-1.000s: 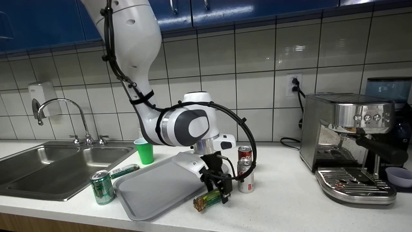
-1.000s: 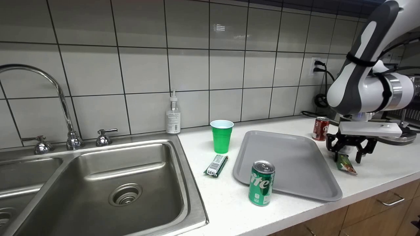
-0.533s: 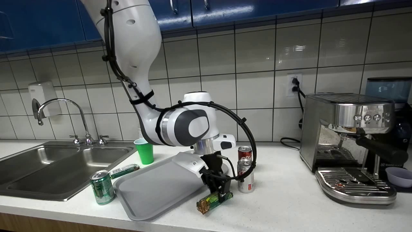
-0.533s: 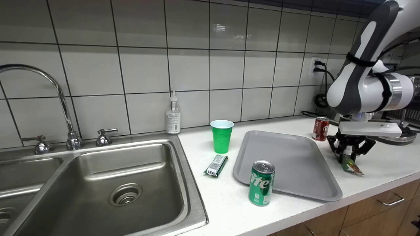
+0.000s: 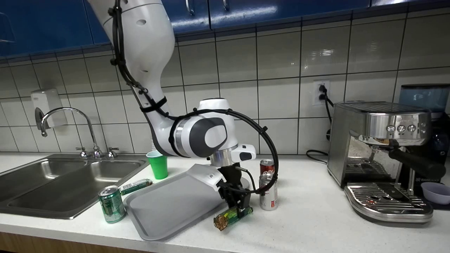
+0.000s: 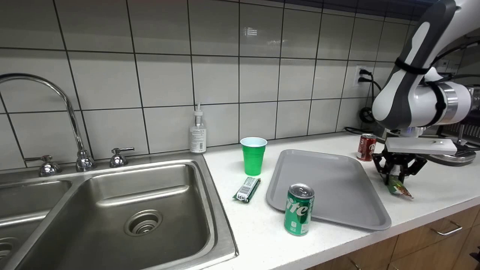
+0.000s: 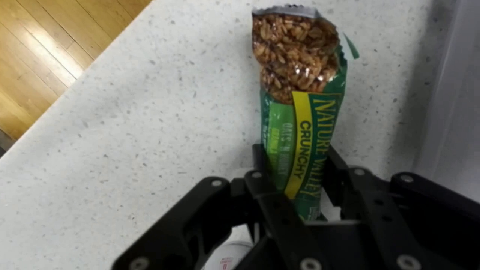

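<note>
While just outside the gray tray (image 6: 330, 187), claw (image 7: 295, 155) snug around the green-wrapped granola bar (image 7: 300, 97)

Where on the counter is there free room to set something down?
Free: the counter between the silver can and espresso machine; also the gray tray. Crowded: between sink and tray, with green cup, Sprite can and wrapped bar; around the gripper, closed on the Nature Valley bar.

Glossy plastic-film wrapper (image 7: 300, 138), matt fingers (image 7: 272, 200), smooth matt plastic tray (image 6: 330, 187), satin metal sink (image 6: 93, 195), shiny metal faucet (image 6: 70, 111)
</note>
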`<state>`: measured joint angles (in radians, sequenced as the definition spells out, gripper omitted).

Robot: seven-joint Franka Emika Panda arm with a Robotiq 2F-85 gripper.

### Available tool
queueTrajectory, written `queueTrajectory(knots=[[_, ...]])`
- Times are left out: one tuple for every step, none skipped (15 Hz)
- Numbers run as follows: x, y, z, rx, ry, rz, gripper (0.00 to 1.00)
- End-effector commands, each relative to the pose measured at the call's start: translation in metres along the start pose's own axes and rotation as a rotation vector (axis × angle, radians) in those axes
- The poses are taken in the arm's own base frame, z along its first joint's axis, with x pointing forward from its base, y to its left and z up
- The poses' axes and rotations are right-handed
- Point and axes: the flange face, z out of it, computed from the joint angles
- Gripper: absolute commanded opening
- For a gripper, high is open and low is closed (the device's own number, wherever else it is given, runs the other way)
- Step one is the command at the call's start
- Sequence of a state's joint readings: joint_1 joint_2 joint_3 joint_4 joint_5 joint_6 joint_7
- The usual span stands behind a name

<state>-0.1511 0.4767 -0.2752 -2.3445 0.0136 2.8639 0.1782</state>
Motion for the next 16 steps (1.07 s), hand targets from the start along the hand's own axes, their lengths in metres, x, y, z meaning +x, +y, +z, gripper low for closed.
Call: queueTrajectory(knots=[[-0.003, -0.006, -0.025, 0.026, 0.008, -0.009, 0.12], [-0.004, -0.007, -0.030, 0.030, 0.012, -0.012, 0.12], [-0.003, -0.008, -0.034, 0.032, 0.017, -0.016, 0.12], [-0.003, -0.009, -0.038, 0.035, 0.021, -0.021, 0.12], [-0.002, -0.010, -0.041, 0.038, 0.026, -0.025, 0.12], [-0.001, -0.012, -0.045, 0.042, 0.031, -0.028, 0.12], [0.001, -0.014, -0.048, 0.046, 0.036, -0.031, 0.12], [0.002, -0.016, -0.051, 0.050, 0.041, -0.035, 0.12], [0.003, -0.018, -0.053, 0.053, 0.045, -0.037, 0.12], [0.005, -0.021, -0.054, 0.057, 0.049, -0.041, 0.12], [0.006, -0.025, -0.055, 0.061, 0.051, -0.045, 0.12], [0.007, -0.029, -0.056, 0.065, 0.053, -0.051, 0.12], [0.007, -0.032, -0.055, 0.069, 0.055, -0.055, 0.12], [0.009, -0.037, -0.054, 0.073, 0.055, -0.062, 0.12], [0.009, -0.042, -0.053, 0.077, 0.055, -0.067, 0.12], [0.011, -0.047, -0.053, 0.082, 0.057, -0.072, 0.12]])
